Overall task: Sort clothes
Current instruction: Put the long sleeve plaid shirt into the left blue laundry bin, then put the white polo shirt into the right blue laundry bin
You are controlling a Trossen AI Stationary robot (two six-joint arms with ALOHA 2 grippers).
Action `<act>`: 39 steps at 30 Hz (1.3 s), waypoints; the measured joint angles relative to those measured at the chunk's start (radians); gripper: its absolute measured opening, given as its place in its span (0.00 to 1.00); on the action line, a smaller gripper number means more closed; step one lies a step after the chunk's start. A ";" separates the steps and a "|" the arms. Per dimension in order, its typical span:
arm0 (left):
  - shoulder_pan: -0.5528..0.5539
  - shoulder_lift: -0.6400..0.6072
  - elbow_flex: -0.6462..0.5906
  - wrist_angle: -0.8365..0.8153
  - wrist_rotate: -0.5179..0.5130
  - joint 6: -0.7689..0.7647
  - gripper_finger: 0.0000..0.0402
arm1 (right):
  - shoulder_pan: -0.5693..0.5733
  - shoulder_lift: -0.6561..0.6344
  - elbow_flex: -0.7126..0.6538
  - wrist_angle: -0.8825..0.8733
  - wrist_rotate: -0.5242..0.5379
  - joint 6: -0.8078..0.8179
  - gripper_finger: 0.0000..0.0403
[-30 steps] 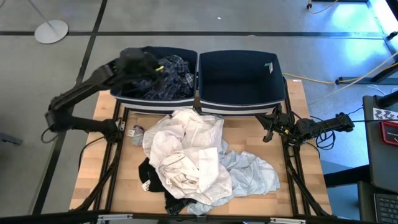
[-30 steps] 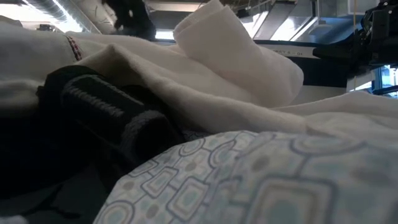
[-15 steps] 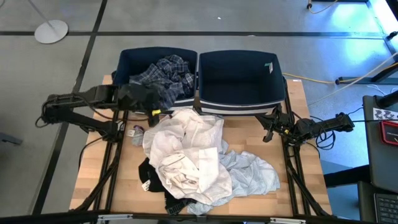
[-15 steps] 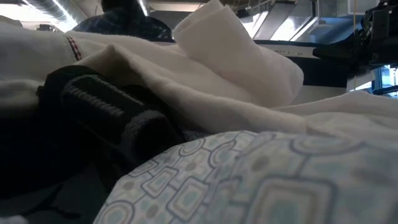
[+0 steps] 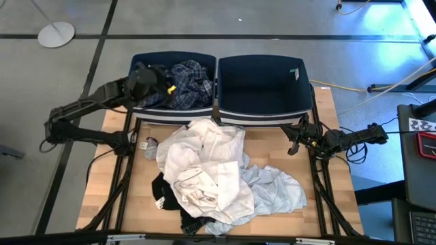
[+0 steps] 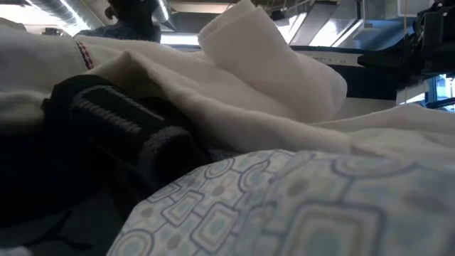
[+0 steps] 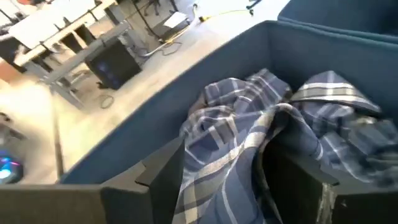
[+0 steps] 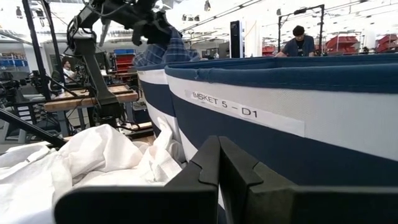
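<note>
A blue-white plaid garment (image 5: 191, 78) lies in the left navy bin (image 5: 136, 64). My left gripper (image 5: 160, 79) hangs over that bin's left part and is part open around the garment. In the right wrist view the plaid (image 8: 158, 53) rises above the rim under that gripper. The other clothes lie heaped on the table: a white one (image 5: 204, 156) on top, a pale blue patterned one (image 5: 272, 187) to the right, and a black one (image 5: 167, 190) near the front. My right gripper (image 5: 294, 144) rests shut at the table's right side, touching nothing. My left gripper pinches a bunched fold of the plaid garment (image 7: 217, 168) between its two fingers (image 7: 161, 180), and the cloth fills the gap. The fingers come from the table's left, slanting down over the bin. The held part is raised; the rest (image 7: 336, 124) lies slack in the bin.
The right navy bin (image 5: 262, 82) stands beside the left one at the far edge, with a label on its near wall (image 8: 224, 106). The pile of clothes covers the table's middle. People and workbenches show in the room behind.
My left gripper drew back from over the left bin toward the table's near edge, just in front of the bin's wall. It then swung out over the bin again, rolling its wrist. The plaid garment stayed in the bin and shifted with it.
</note>
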 joint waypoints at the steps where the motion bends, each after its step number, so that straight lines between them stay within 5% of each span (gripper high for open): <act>1: 0.024 0.005 0.004 0.002 -0.008 0.025 0.51 | 0.000 0.000 0.000 0.000 0.003 -0.001 0.01; 4: 0.093 0.019 0.024 0.001 -0.130 0.073 0.51 | 0.000 0.000 0.000 0.000 0.010 -0.015 0.01; 6: 0.123 0.024 0.043 -0.015 -0.125 0.037 0.51 | 0.000 0.000 0.000 0.000 0.010 -0.016 0.01; 8: 0.133 0.019 0.076 -0.039 0.063 -0.035 0.51 | 0.000 0.000 0.000 0.000 0.010 -0.017 0.01; 11: 0.151 0.013 0.126 -0.099 0.499 -0.090 0.51 | 0.000 0.000 0.000 -0.001 0.010 -0.017 0.01; 13: 0.154 0.015 0.163 -0.129 0.602 -0.111 0.51 | 0.000 0.000 0.000 -0.001 0.007 -0.017 0.01; 20: 0.101 0.008 0.285 -0.310 0.611 -0.155 0.51 | 0.000 0.000 0.000 -0.002 -0.023 0.015 0.01; 27: -0.041 -0.017 0.234 -0.490 0.680 -0.280 0.51 | 0.000 0.000 0.000 0.000 -0.077 0.030 0.01; 39: -0.577 -0.114 -0.214 -0.037 0.356 -0.421 0.51 | 0.001 0.056 0.000 0.131 -0.283 0.080 0.01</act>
